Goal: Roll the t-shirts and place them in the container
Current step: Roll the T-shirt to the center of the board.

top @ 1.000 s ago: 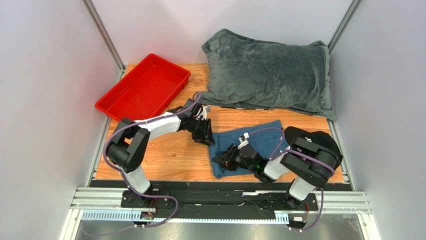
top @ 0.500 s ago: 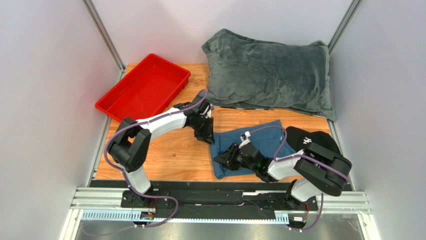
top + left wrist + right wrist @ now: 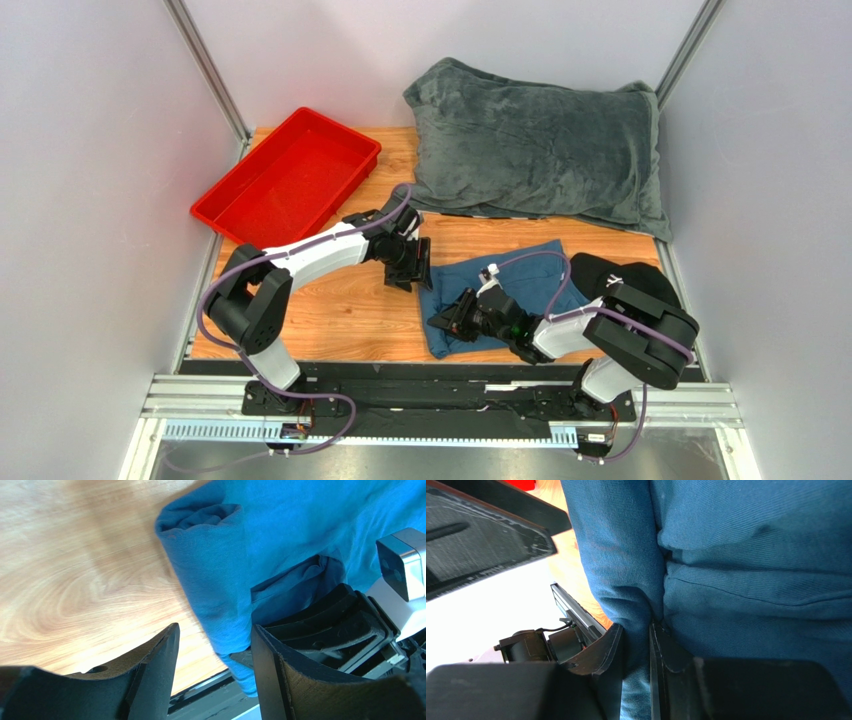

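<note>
Wooden table point(image 3: 340, 310) boxed in by pale grey walls, seen from above. Red tray point(image 3: 285, 185) sits at 10 o'clock and a fuzzy grey blanket point(image 3: 540, 150) is heaped from 12 to 2 o'clock.

Left gripper point(image 3: 410, 268) is just left of centre, at the far-left corner of the t-shirt point(image 3: 465, 278). Its fingers point(image 3: 155, 670) stand well apart and grip nothing. In the wrist view the shirt's rolled edge runs between them without being pinched.

The t-shirt, dark teal-blue, lies at about 4 o'clock from table centre, close to the near edge. The rolled-up left edge is the long axis, running 12 to 6 o'clock. The flat cloth spreads away toward 3 o'clock, so the roll would likely have to travel that way.

Right gripper point(image 3: 448, 320) is at the near end of that roll. Its jaws are nearly closed, with a fold of the shirt caught between them. Each arm is at one end of the roll, the left at the far end and the right at the near end. A black cap point(image 3: 625, 272) lies at the shirt's 3 o'clock side.

Against a second earlier, the left gripper has hardly changed place. The right forearm is stretched flatter, showing more of the cap. The shirt's outline looks unchanged.
</note>
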